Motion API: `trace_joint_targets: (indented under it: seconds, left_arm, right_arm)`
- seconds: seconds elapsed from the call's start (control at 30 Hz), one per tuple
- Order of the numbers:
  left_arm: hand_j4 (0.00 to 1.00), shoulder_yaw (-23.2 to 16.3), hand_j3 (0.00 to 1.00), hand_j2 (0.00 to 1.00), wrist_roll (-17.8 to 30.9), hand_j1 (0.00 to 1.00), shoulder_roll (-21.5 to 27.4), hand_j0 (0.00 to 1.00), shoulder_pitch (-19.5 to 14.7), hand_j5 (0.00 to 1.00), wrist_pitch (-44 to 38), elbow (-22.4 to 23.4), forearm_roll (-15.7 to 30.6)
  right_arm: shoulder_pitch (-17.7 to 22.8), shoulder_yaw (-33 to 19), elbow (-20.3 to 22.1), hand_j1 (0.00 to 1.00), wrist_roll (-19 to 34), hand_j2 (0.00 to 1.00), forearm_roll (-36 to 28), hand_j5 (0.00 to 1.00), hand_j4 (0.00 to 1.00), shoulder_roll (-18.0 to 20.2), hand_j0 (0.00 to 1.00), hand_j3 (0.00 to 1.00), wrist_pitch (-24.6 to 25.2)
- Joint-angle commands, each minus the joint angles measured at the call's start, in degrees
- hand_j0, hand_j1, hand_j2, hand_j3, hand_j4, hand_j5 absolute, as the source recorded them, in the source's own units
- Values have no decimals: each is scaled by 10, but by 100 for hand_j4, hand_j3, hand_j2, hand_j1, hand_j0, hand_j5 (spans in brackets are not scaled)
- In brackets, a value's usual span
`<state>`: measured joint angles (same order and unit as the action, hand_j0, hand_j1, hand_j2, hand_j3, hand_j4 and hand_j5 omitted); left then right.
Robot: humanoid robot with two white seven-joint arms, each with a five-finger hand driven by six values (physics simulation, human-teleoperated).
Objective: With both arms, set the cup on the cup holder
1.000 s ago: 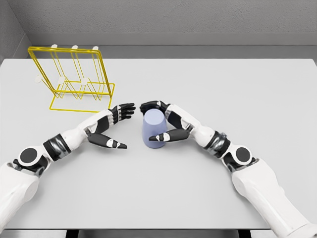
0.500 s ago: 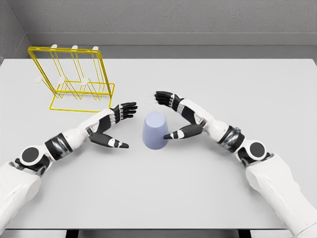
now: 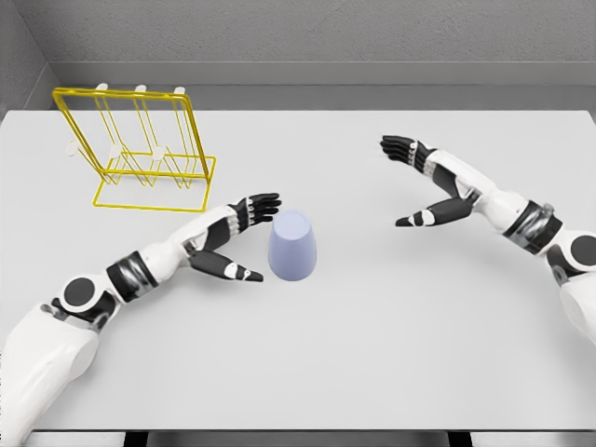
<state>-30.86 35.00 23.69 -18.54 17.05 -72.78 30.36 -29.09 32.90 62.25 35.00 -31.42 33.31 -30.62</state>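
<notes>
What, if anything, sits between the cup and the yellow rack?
Nothing visible. Bare table lies between the cup and the cup holder. The left hand sits open just left of the cup, beside that path.

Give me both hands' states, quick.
Left hand: open, holding nothing, beside the cup.
Right hand: open, holding nothing, apart from the cup.

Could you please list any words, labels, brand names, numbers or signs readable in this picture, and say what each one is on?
There are none: the pale blue plastic cup, the yellow wire cup holder, the grey table and the robot's white arms all show plain surfaces with no print.
</notes>
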Motion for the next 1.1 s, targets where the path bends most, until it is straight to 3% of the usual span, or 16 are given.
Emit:
trace_joint_targets:
  seconds: [0.0,0.03,0.07,0.17,0.23,0.33,0.43,0.57,1.07]
  left_arm:
    - [100,1,100,100,0,100,-15,100,1,100,0,2,-8]
    - [100,1,100,100,0,100,-20,100,1,100,0,3,-8]
    - [100,1,100,100,0,100,-22,100,0,100,0,4,-9]
    - [100,0,100,100,0,100,-22,100,-2,100,-1,5,-9]
    - [100,0,100,100,0,100,-30,100,-3,100,-2,9,-9]
    - [100,2,100,100,0,100,-32,100,-3,100,-2,10,-9]
    - [100,0,100,100,0,100,-37,100,-7,100,-2,16,-9]
    - [100,3,100,100,0,100,-53,100,-7,100,-1,19,-30]
    - [100,-1,100,100,0,100,-63,100,-7,100,-1,19,-31]
  right_arm:
    - [-4,9,6,100,0,100,-2,100,100,24,100,100,-2]
    - [-8,11,6,100,0,100,0,100,100,25,100,100,-44]
    - [-19,11,2,100,0,100,33,100,100,31,100,100,-44]
    - [-40,6,0,100,0,100,208,100,100,73,100,100,-44]
    - [-47,-10,-1,100,0,100,322,100,100,78,100,100,-44]
    - [-62,-11,-1,100,-30,100,423,100,100,89,100,100,-44]
    - [-68,-15,-10,100,-57,100,420,100,100,83,100,100,-44]
    - [-73,-16,-6,100,-57,100,421,100,100,83,100,100,-44]
    - [-70,-54,-12,100,-58,100,419,100,100,84,100,100,-44]
